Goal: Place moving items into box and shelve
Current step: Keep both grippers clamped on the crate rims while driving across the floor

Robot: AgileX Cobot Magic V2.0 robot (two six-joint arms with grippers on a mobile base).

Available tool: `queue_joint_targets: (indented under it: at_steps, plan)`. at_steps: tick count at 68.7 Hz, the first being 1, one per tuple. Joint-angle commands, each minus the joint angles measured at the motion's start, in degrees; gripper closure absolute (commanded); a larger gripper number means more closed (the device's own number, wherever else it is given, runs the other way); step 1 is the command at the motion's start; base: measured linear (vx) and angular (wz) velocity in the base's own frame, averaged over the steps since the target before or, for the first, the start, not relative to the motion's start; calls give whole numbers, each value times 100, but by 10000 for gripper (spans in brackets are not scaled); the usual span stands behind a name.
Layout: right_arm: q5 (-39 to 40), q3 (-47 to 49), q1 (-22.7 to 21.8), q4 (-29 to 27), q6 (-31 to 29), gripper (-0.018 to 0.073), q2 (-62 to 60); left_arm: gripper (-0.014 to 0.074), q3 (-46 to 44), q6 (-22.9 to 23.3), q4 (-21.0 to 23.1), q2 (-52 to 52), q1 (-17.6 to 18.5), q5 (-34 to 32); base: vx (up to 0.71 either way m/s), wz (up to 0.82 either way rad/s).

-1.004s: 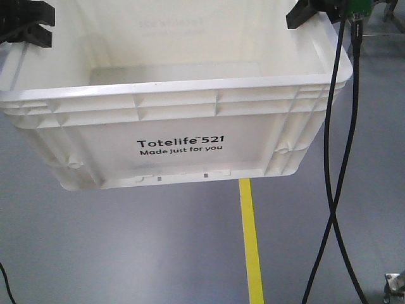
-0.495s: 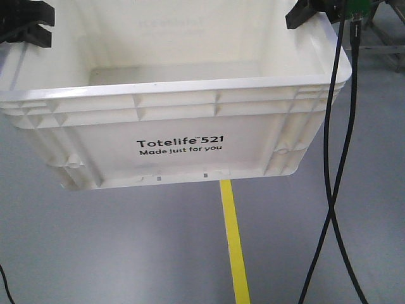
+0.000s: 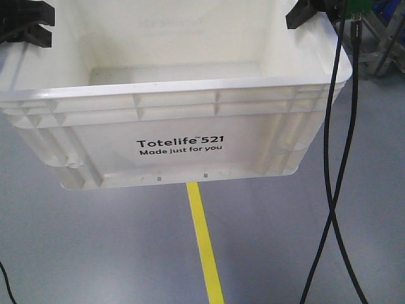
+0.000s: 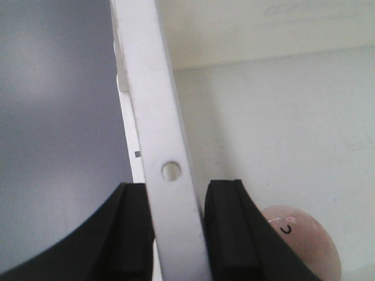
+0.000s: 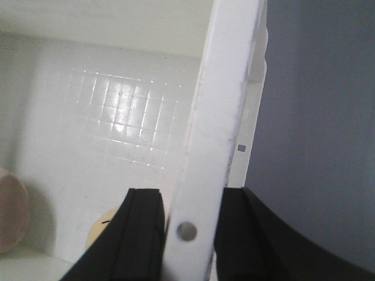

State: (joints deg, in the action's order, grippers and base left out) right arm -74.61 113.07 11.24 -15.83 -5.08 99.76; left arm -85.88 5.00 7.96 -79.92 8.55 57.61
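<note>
The big white ribbed plastic box (image 3: 190, 120) hangs in the air above the grey floor (image 3: 95, 253). A yellow line (image 3: 205, 247) is painted on the floor under it. The left gripper (image 4: 176, 199) is clamped on the thick rim of the box's left side, with one black finger outside the wall and one inside. The right gripper (image 5: 190, 205) is clamped on the right rim in the same way. So the two arms carry the box between them.

Inside, the round mauve-brown plush toy (image 4: 304, 234) with a little smiling face lies on the bottom, near the left wall. A pale yellow round toy (image 5: 102, 228) lies on the bottom near the right wall. Only a bit of it shows.

Both toys look to be in, so the job now seems to be taking the box to the shelf. I cannot see a shelf for sure, only some blue and metal things (image 3: 386, 31) at the far right.

To do this well, both grippers should squeeze the rim tight and sit at the same height. Then the box stays flat and the toys do not roll about. The arms should move together and slowly. If one pulls ahead, the box may twist and slip out. The black cables (image 3: 335, 158) hang just beside the right side of the box, so watch that they do not catch on it.
</note>
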Motion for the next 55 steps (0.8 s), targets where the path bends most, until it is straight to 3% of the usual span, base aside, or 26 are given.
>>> queue_joint_targets:
  at_steps: [1, 55]
  plan:
    - [107, 245, 45, -799, -109, 570, -375, 613, -201, -164, 487, 283, 99, -743, 50, -27]
    - [107, 245, 45, -799, -109, 570, -375, 613, -201, -164, 484, 283, 99, -743, 45, -39]
